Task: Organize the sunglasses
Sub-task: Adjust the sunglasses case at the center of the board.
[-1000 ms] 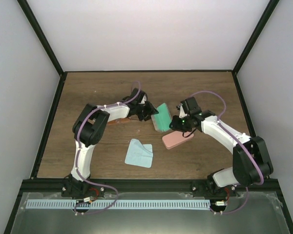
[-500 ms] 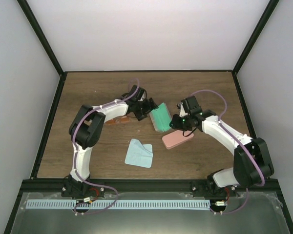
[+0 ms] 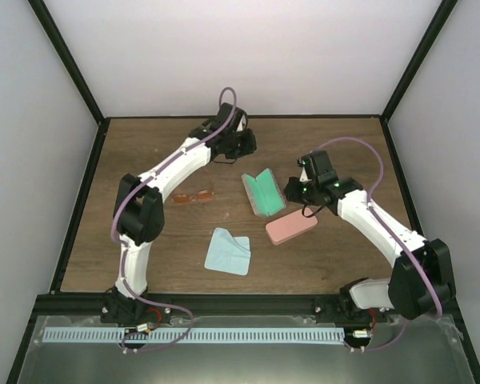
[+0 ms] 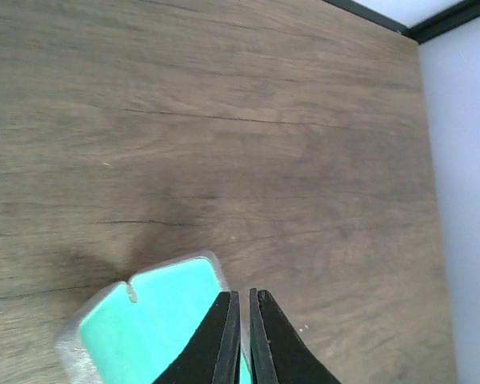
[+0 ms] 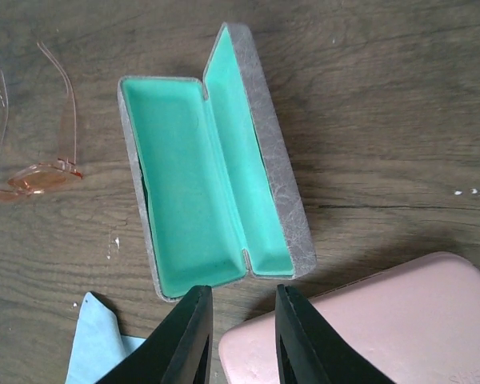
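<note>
From behind, the top camera overlooks the whole table (image 3: 344,136); both wrist cameras peer down closely, sharing the open case (image 3: 263,194).

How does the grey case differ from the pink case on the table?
The grey case lies open and shows a green lining; the pink case is shut. The outside of the grey case looks rough and mottled, while the pink case looks smooth and plain. In the top view, the grey case lies farther from the arm bases and the pink case nearer. Both are oblong and rest on the wooden table.
</note>
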### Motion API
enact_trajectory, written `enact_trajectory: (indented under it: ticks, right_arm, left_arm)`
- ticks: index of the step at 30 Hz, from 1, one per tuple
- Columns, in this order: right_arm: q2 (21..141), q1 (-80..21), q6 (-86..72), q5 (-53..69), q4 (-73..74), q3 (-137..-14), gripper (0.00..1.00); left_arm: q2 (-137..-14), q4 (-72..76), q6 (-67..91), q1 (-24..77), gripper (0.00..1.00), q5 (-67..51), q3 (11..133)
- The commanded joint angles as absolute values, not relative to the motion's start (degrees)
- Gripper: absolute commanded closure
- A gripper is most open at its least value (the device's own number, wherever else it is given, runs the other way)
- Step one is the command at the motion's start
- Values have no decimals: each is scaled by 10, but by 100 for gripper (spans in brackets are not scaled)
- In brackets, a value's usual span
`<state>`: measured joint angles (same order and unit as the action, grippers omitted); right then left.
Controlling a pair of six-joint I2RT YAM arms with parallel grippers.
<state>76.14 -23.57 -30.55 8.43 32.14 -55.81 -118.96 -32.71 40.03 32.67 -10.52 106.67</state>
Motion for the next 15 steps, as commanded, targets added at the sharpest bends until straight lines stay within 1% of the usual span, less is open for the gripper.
enact_trajectory:
  ticks: [1, 10, 15]
  right_arm:
    - [742, -230, -315, 55, 337, -562, 76]
    - [732, -231, -311, 65, 339, -547, 76]
    - [739, -231, -312, 86, 328, -541, 76]
  left_arm:
    - [-1239, -371, 384, 334, 94, -170, 1080]
    - [-1288, -406, 361, 343, 93, -189, 1058]
    - [-1290, -420, 346, 344, 92, -171, 1045]
